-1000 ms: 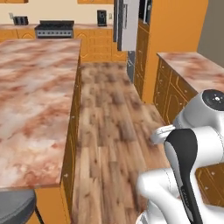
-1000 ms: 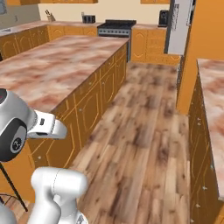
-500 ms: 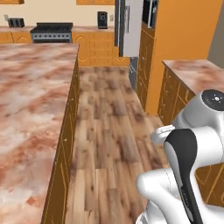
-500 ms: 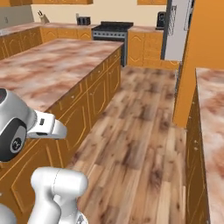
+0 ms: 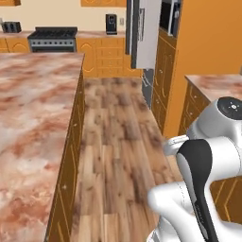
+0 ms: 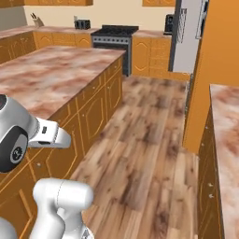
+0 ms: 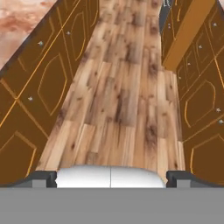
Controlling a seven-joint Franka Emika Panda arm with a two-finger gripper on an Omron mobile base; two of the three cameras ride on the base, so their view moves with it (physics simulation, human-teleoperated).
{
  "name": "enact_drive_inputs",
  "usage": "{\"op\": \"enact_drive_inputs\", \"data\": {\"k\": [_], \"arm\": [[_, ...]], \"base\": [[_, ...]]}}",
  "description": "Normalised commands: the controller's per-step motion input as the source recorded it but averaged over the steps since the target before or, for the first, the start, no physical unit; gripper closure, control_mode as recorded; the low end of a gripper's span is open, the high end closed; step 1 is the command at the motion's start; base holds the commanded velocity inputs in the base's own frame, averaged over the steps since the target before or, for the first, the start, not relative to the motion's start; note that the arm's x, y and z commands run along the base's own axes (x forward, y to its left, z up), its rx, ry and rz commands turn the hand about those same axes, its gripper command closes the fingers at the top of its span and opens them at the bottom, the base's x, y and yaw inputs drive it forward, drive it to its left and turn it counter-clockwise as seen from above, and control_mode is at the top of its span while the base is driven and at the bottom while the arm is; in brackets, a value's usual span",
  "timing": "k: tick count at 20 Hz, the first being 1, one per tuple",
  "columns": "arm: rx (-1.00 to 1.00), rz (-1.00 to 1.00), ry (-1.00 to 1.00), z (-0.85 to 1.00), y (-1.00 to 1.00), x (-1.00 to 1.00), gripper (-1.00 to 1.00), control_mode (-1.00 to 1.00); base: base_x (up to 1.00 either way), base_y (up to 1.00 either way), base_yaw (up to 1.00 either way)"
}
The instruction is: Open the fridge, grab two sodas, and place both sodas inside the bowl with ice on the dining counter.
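The tall grey fridge stands ahead on the right of the aisle, beside a tall orange cabinet; it is also at the far right in the right base view. I cannot tell whether its doors are shut. The dining counter with its marbled top runs along the left. In the hand view my gripper is open, its dark fingertips wide apart with nothing between them, pointing down at the wood floor between orange cabinet fronts. The sodas and the red bowl are out of view.
A wood-floor aisle runs between the island and a marbled wall counter on the right. A black stove and a coffee machine stand at the far wall. My folded arm rises at the lower right.
The base has driven forward along the aisle, so the fridge, the stove and the far wall are nearer and larger. The arm keeps the same folded pose.
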Motion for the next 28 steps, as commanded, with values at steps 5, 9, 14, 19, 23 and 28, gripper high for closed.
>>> {"op": "enact_drive_inputs", "data": {"k": [5, 9, 14, 19, 23, 28], "arm": [[0.0, 0.0, 0.0, 0.0, 0.0, 0.0, -1.0, 1.0], [0.0, 0.0, 0.0, 0.0, 0.0, 0.0, -1.0, 1.0], [0.0, 0.0, 0.0, 0.0, 0.0, 0.0, -1.0, 1.0], [0.0, 0.0, 0.0, 0.0, 0.0, 0.0, -1.0, 1.0], [0.0, 0.0, 0.0, 0.0, 0.0, 0.0, -1.0, 1.0], [0.0, 0.0, 0.0, 0.0, 0.0, 0.0, -1.0, 1.0]], "base": [[1.0, 0.0, -0.02], [1.0, 0.06, -0.03], [1.0, 0.06, -0.04], [1.0, 0.18, -0.05], [1.0, 0.42, -0.06], [1.0, 0.37, -0.06]]}}
